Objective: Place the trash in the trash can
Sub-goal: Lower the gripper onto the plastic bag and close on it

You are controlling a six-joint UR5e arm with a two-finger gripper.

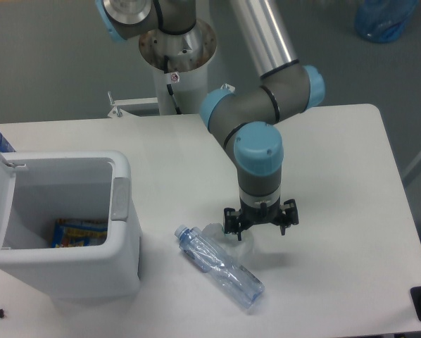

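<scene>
A crushed clear bluish plastic bottle (219, 266) lies diagonally on the white table, cap toward the upper left. Behind it sits a crumpled see-through plastic wad (240, 246), partly covered by my gripper. My gripper (260, 224) hangs open just above the wad's right side, its black fingers (231, 222) spread wide. The trash can (119, 264), a large white bin with its lid swung open at the left, stands at the table's left front.
Inside the trash can lies a colourful blue and yellow wrapper (80, 232). The robot's base pillar (175, 63) rises behind the table. A blue bottle (385, 20) stands on the floor at the top right.
</scene>
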